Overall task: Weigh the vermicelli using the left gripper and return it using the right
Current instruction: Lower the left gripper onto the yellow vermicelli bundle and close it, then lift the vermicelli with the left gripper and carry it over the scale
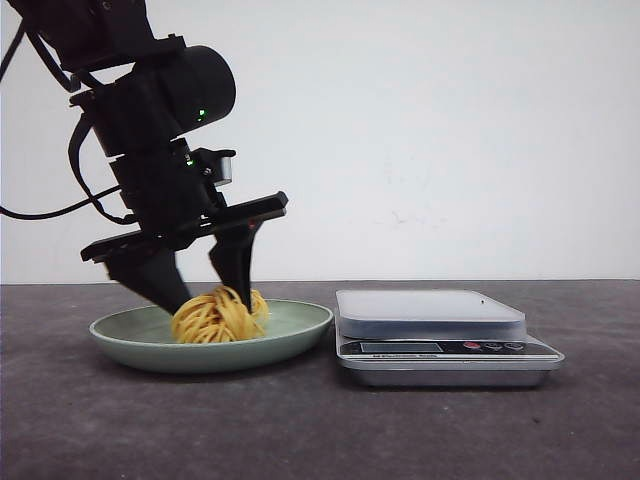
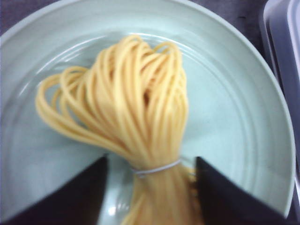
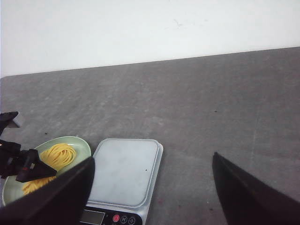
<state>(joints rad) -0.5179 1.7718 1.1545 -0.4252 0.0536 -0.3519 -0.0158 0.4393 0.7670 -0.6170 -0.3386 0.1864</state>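
Note:
The vermicelli [image 1: 218, 316] is a yellow-orange nest tied with a thin band, lying on the pale green plate [image 1: 300, 325] at the left. My left gripper [image 1: 210, 300] is lowered into the plate, open, with one finger on each side of the nest. In the left wrist view the tied neck of the vermicelli [image 2: 136, 108] lies between the dark fingers [image 2: 220, 197], close to one and apart from the other, over the plate [image 2: 243, 117]. My right gripper [image 3: 152, 197] is open and empty, high above the table, out of the front view.
A silver digital scale [image 1: 430, 305] with an empty platform stands just right of the plate; it shows in the right wrist view [image 3: 124, 171] beside the plate [image 3: 82, 145]. Dark grey table, white wall behind.

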